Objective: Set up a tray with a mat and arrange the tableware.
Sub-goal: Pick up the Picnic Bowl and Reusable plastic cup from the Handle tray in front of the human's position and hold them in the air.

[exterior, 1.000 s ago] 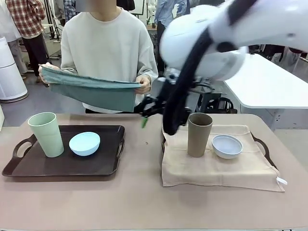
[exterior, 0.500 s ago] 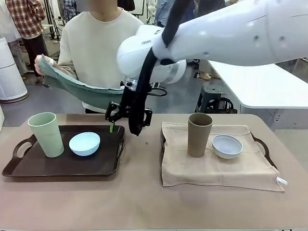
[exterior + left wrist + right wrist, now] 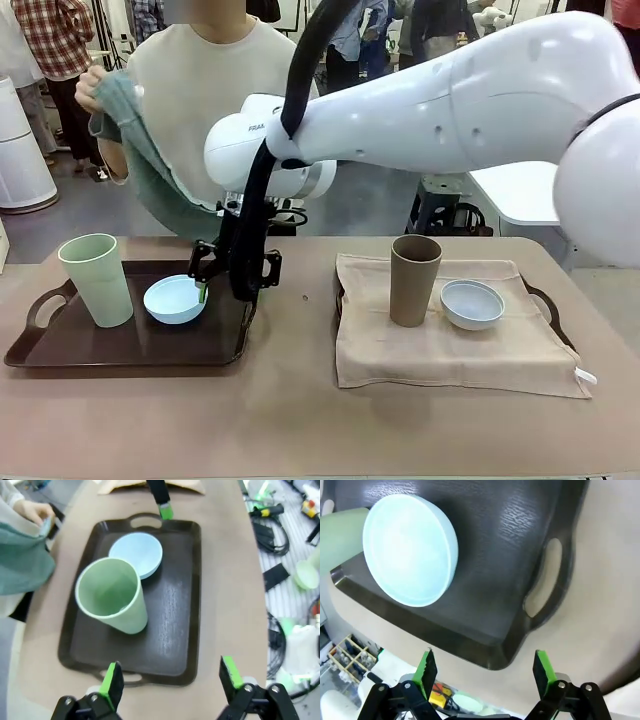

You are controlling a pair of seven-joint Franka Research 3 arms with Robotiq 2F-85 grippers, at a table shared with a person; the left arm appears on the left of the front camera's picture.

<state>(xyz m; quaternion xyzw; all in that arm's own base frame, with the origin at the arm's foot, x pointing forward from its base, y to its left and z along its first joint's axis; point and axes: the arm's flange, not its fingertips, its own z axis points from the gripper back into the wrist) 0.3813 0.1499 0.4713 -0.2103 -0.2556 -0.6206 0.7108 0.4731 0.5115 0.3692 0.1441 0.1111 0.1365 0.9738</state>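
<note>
My right gripper (image 3: 228,288) has reached across to the dark tray (image 3: 120,345) at the left and stands open over its right end, just beside the light blue bowl (image 3: 175,298). The right wrist view shows that bowl (image 3: 410,550) up and to the left of my open fingers (image 3: 426,672), with the tray's handle (image 3: 543,580) ahead. A pale green tumbler (image 3: 97,278) stands on the same tray. My left gripper (image 3: 170,677) hovers open above the tray's near handle, looking down on the tumbler (image 3: 112,595) and the bowl (image 3: 136,554). The person holds up a teal mat (image 3: 150,170).
At the right, a beige mat (image 3: 450,350) covers a second tray and carries a taupe tumbler (image 3: 414,280) and a pale bowl (image 3: 472,303). My right arm (image 3: 450,95) spans the table's middle. Bare tabletop (image 3: 290,420) lies in front.
My right arm swung left from the beige mat's edge to the dark tray and lowered beside the blue bowl. The person raised the teal mat up toward one shoulder.
</note>
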